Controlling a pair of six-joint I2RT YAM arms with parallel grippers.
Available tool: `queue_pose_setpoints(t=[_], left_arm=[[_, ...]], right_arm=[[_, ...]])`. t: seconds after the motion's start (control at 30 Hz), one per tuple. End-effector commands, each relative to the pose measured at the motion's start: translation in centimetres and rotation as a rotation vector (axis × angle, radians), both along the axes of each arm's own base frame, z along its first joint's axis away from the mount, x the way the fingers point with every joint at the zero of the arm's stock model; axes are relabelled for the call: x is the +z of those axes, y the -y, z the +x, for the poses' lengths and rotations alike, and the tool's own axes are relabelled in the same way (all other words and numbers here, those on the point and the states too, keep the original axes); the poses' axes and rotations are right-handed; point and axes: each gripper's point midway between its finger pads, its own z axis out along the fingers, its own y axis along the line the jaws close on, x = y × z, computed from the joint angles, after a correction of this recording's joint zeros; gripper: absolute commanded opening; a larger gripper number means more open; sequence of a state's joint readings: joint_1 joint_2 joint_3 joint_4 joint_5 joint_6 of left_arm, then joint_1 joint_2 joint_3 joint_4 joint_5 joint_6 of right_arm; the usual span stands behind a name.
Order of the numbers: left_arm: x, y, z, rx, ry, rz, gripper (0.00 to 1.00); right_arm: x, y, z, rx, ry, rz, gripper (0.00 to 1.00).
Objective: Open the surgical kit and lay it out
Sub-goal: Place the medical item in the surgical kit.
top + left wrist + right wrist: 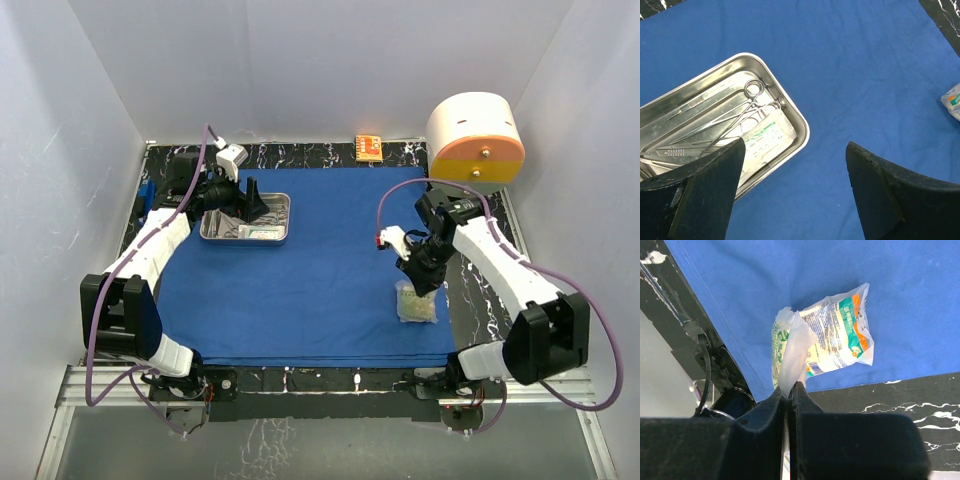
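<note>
The royal-blue cloth lies spread flat on the table. The steel tray sits at its back left, holding ring-handled forceps, slim instruments and one sealed packet. My left gripper is open and empty, hovering over the tray's right end. My right gripper is shut on the clear edge of a second sealed packet, which hangs just above the cloth's front right part.
A big cream-and-orange cylinder stands at the back right. A small orange box lies at the back edge. Black marbled table shows right of the cloth. White walls close in on three sides.
</note>
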State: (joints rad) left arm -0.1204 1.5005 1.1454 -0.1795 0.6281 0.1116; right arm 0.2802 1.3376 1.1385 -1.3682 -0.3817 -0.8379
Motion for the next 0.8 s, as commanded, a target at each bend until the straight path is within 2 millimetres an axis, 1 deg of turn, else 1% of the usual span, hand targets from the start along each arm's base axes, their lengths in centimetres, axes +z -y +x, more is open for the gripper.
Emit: queue_pose_setpoints(t=[0.0, 0.1, 0.23, 0.4, 0.53, 0.77], left_arm=[[0.8, 0.0, 0.0, -0.009, 0.035, -0.003, 0.80], [0.8, -0.2, 0.0, -0.007, 0.038, 0.003, 0.81], [0.9, -0.3, 0.2, -0.006, 0.043, 0.013, 0.81], [0.7, -0.2, 0.2, -0.009, 0.038, 0.012, 0.81], [0.5, -0.2, 0.3, -0.010, 0.032, 0.012, 0.81], [0.3, -0.2, 0.3, -0.009, 0.026, 0.012, 0.81]], right_arm=[[-0.4, 0.2, 1.6, 0.077, 0.023, -0.016, 0.00], [-1.1, 0.4, 2.2, 0.112, 0.010, -0.026, 0.00], [-2.5, 0.9, 2.5, 0.128, -0.046, -0.059, 0.00], [-3.5, 1.2, 3.6, 0.126, -0.079, -0.053, 0.07], [-4.2, 0.8, 4.1, 0.132, -0.105, -0.043, 0.11], [-5.4, 0.1, 4.6, 0.128, -0.162, -0.022, 0.19]])
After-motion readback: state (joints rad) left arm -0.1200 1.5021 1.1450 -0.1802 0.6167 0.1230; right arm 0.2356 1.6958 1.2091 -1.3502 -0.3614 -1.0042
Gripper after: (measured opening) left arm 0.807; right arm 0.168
